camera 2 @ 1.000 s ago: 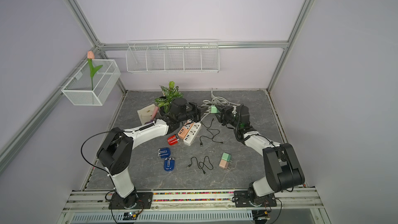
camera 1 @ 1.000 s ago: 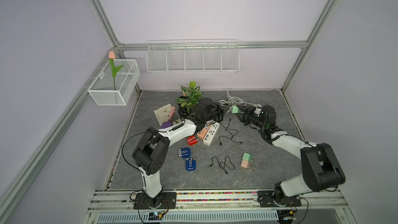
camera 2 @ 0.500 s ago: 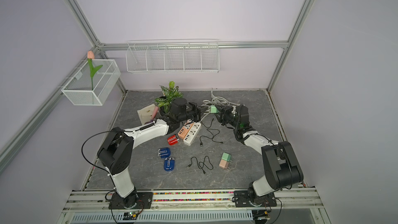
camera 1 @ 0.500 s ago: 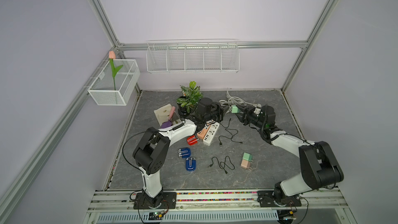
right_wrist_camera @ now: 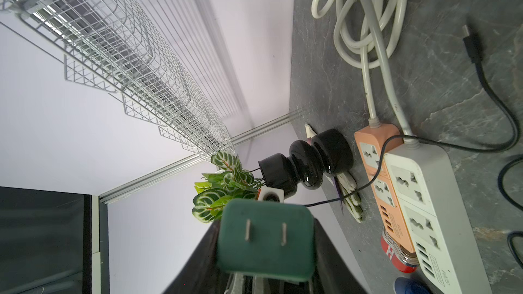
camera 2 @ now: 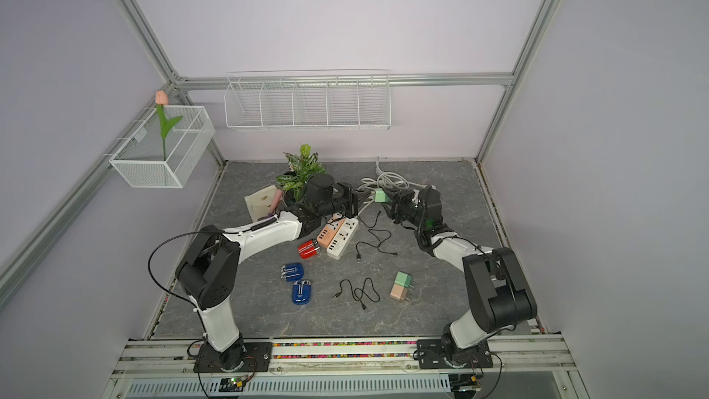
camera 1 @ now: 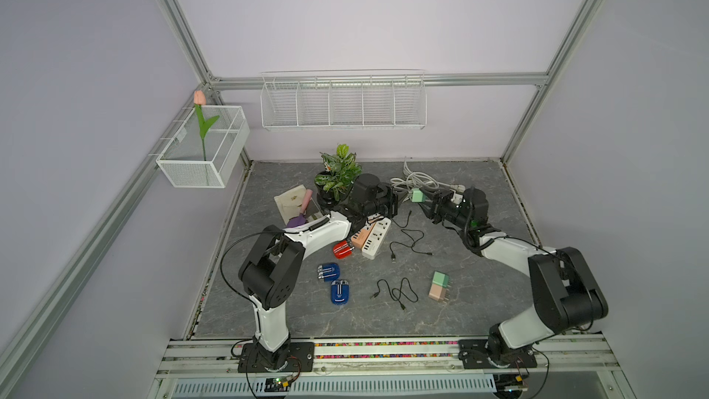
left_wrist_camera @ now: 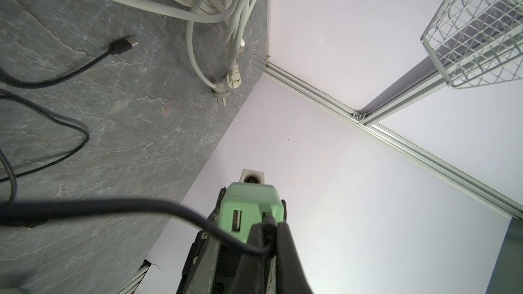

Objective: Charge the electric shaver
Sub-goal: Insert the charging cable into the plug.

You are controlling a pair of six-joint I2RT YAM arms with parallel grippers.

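left arm: reaching low to back centre, left gripper (left_wrist_camera: 268, 231) pinched tight on cable (left_wrist_camera: 141, 202) plug at adapter (left_wrist_camera: 249, 202) port | right arm: facing it, right gripper (right_wrist_camera: 264, 250) clamping adapter | red shaver (camera 1: 342, 249) on grey table (camera 1: 460, 301), touching strip (camera 1: 374, 239) | lilac walls, wire shelf (camera 1: 343, 103)

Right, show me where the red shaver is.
In both top views the red shaver lies mid-table, left of centre, at the near end of the orange power strip, two blue shavers in front.
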